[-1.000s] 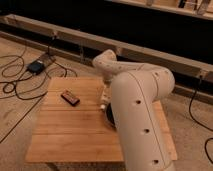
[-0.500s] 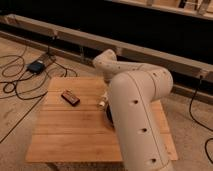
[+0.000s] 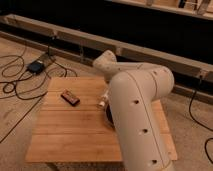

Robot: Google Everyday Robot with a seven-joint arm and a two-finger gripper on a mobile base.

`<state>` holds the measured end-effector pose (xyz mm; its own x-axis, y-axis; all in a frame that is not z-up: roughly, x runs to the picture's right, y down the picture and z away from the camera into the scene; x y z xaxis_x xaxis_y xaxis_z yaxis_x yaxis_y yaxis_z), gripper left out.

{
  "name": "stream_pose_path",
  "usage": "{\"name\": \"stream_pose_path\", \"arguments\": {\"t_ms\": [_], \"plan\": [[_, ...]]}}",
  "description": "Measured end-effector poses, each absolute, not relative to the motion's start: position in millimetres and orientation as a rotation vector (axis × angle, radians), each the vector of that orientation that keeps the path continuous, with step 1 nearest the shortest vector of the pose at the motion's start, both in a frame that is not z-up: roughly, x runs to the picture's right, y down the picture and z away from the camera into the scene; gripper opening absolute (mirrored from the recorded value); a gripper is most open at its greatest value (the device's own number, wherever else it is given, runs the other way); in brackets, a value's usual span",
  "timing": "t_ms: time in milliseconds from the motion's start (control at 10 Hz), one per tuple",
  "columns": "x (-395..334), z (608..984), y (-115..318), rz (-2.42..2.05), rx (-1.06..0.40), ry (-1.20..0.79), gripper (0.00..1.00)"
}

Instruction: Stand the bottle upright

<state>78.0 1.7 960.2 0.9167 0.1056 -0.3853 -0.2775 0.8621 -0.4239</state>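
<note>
Nearest the camera, the robot's thick white arm (image 3: 141,125) rose over the right half of the wooden slatted counter (image 3: 65,136) and hid much of that side. The end effector was out of sight somewhere behind this bulk, low over the counter's right part. Its jaws stood spread wide, and nothing could be seen gripped in them. At the arm's left edge a thin dark curve showed, the rim of a black bowl (image 3: 108,118) resting on the counter. The rest of the bowl was covered, so what lay inside could not be told. Just beyond it, the bottle (image 3: 103,100) lay on its side on the counter, not upright. It was a small pale shape slanting away, with its lower end pointing toward the front left and its upper part touching or slipping behind the arm's outline. Whether it held anything could not be made out. To its left, well apart, a dark brown bar (image 3: 70,97) lay flat and angled on the boards. Beyond the counter, black cables (image 3: 15,86) looped across the floor to a small dark box (image 3: 36,66). Farthest back, a long pale ledge (image 3: 150,51) ran along a dark wall.
</note>
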Motion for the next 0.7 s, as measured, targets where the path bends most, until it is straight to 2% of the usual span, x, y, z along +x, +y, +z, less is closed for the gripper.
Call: {"name": "stream_pose_path", "arguments": {"t_ms": [700], "plan": [[60.6, 957.4, 7.0, 0.193, -0.377, 0.372, 0.8]]}}
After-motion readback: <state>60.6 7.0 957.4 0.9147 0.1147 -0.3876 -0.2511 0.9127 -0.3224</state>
